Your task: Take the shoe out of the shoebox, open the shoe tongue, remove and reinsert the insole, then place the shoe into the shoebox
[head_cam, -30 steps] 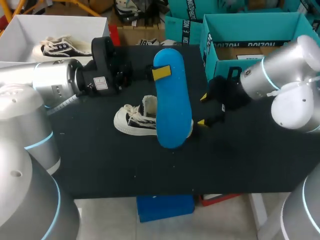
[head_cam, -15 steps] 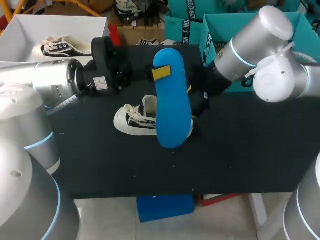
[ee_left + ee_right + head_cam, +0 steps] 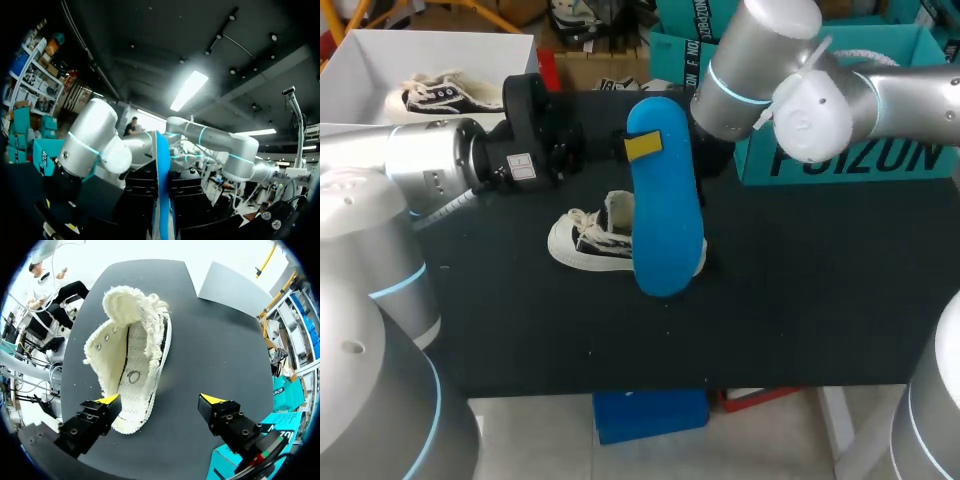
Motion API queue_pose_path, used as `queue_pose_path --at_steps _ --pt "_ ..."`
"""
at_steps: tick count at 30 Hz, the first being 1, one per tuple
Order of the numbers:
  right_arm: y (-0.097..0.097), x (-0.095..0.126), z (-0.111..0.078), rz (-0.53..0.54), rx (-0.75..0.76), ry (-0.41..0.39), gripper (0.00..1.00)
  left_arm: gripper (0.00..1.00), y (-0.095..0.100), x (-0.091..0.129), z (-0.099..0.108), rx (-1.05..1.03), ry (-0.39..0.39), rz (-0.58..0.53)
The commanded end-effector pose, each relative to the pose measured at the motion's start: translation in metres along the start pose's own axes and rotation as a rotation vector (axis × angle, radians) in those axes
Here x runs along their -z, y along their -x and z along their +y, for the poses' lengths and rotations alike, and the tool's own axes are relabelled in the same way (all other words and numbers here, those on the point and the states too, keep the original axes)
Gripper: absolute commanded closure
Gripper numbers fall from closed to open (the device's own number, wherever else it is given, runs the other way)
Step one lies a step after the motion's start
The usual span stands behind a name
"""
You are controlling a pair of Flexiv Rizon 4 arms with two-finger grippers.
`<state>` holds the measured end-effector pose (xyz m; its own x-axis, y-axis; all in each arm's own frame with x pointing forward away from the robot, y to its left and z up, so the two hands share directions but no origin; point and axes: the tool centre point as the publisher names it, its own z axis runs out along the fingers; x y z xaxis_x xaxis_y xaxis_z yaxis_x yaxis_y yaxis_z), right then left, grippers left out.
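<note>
My left gripper (image 3: 638, 146) is shut on a long blue insole (image 3: 666, 205) and holds it on end above the black table (image 3: 790, 290). In the left wrist view the insole (image 3: 161, 190) shows edge-on between the dark fingers. The low black-and-white shoe (image 3: 588, 242) lies on the table beneath it, partly hidden by the insole. My right arm (image 3: 760, 70) comes in over the back of the table; its gripper is hidden behind the insole. In the right wrist view that gripper (image 3: 160, 399) is open above the shoe (image 3: 131, 375), whose cream inside and raised tongue face the camera.
The teal shoebox (image 3: 840, 160) stands at the table's back right, partly behind my right arm. A white box (image 3: 360, 60) holding another shoe (image 3: 435, 95) sits at the back left. The table's front half holds nothing else.
My right arm has swung from the table's right side leftward and back, ending over the shoe behind the insole. The left arm and the insole have kept still.
</note>
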<state>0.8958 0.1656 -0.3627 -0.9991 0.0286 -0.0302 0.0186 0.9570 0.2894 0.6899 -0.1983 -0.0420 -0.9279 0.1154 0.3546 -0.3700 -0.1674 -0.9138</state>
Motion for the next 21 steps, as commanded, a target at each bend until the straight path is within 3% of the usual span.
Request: queue_pose_path --at_steps 1,21 --pt "0.009 -0.01 0.012 0.025 0.005 -0.207 0.0 1.0 0.0 -0.002 0.002 -0.002 -0.003 -0.005" --pt "0.005 -0.039 0.034 0.126 -0.003 -0.257 0.0 1.0 0.0 -0.002 0.002 -0.002 -0.003 -0.005"
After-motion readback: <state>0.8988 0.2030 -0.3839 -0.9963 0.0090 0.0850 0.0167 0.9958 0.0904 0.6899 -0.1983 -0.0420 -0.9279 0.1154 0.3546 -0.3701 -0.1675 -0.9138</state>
